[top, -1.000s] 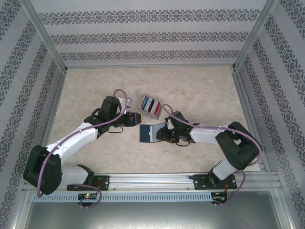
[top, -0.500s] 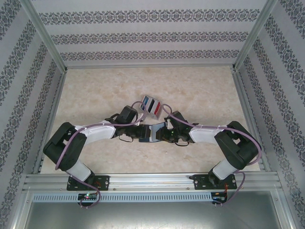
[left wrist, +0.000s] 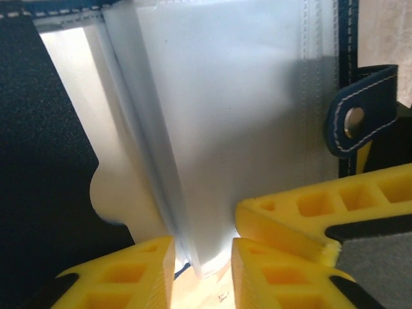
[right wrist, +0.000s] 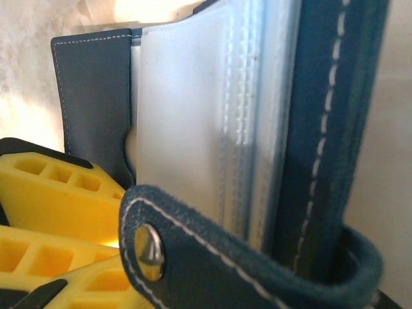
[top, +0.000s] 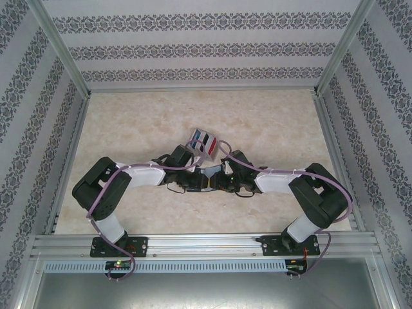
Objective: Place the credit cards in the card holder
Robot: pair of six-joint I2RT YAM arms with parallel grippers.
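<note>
The card holder (top: 206, 179), a dark navy wallet, stands open between the two grippers at mid-table. My right gripper (top: 220, 181) is part open at its right cover, and the snap strap (right wrist: 147, 244) curls across the front of the right wrist view. Its clear inner sleeves (left wrist: 238, 116) fan out beside the navy cover (left wrist: 45, 161). My left gripper (left wrist: 203, 273) is open, with the lower edge of one sleeve standing loose between its yellow fingers (left wrist: 129, 277). The credit cards (top: 203, 142), red, dark blue and whitish, sit just behind in a clear slotted case.
A pale marbled table (top: 270, 122) lies inside patterned walls with metal rails (top: 206, 243) at the near edge. Both arms' purple cables loop near the holder. The right gripper's yellow finger (left wrist: 322, 206) shows close beside my left fingers.
The left arm has swung in from the left to the card holder, and its jaws have narrowed around a sleeve. The holder, which lay spread flat, is still down on the table and now partly covered. The right arm stayed put.
</note>
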